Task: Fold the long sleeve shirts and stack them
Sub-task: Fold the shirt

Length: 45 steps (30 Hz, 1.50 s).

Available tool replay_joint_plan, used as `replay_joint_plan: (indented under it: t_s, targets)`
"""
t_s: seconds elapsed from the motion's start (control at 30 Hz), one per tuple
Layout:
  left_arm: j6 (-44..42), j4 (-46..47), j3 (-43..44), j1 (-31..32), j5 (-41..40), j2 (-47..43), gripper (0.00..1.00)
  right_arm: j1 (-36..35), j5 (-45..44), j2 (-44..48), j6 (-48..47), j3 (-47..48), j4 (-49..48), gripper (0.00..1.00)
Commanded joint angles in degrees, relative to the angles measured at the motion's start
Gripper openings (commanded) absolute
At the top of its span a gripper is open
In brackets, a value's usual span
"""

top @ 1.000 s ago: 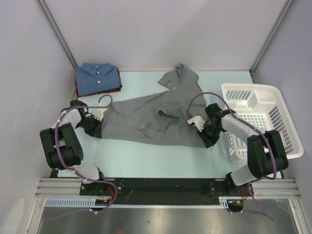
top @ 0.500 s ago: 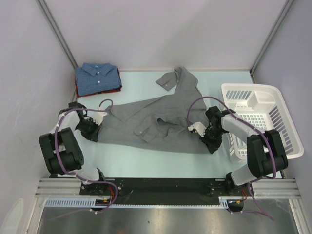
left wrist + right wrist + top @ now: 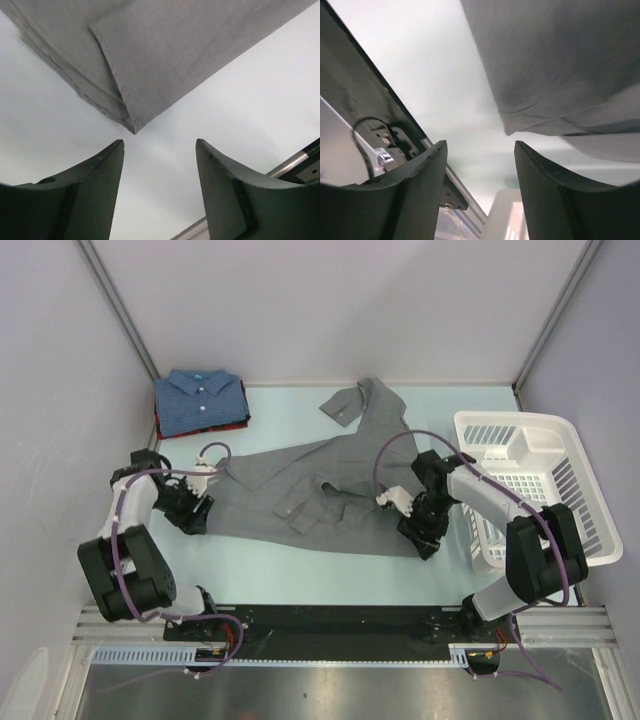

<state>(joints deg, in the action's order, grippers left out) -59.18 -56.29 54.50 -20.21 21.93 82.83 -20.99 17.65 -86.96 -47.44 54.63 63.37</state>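
Right now the grey shirt (image 3: 320, 490) lies spread crosswise on the tabletop (image 3: 300, 570), middle rumpled, one sleeve thrown toward the far edge. The blue shirt (image 3: 200, 398) sits folded on the dark red shirt (image 3: 175, 432) at far left. The left end effector (image 3: 197, 514) and right end effector (image 3: 420, 538) sit at opposite ends of the grey shirt, both wide, holding nothing. Risks: folding over the bunched middle traps wrinkles, pinching the layered corner may catch one layer only, and the right arm could nudge the basket (image 3: 530, 480) just beside it.
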Motion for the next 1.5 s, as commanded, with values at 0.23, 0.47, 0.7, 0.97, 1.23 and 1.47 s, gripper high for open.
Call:
replay_joint_plan:
  t_s: [0.23,0.47,0.7,0.97,1.23,1.47]
  targets:
    - [3.4,5.7,1.7,22.5,10.2,-12.0,0.7,0.5,9.9,2.6,6.5,19.3,-1.9,0.72]
    - [27.7,19.3,1.5,33.2,7.8,-0.3,0.63,0.5,5.2,-6.7,12.7,24.2,-17.9,0.8]
    - [39.6,21.8,5.8,33.4,6.8,10.5,0.62,0.7,5.4,-11.7,13.2,25.4,-23.0,0.77]
    - [44.8,22.7,9.0,33.4,7.8,18.8,0.58,0.0,4.9,-13.4,12.2,22.5,-23.3,0.62]
    - [45.8,21.5,10.2,33.4,8.8,21.1,0.32,-0.1,5.9,-12.8,11.8,20.0,-22.4,0.43]
    - [42.1,14.5,12.6,33.4,8.3,13.5,0.0,-0.1,7.0,-10.9,11.3,19.4,-21.1,0.03]
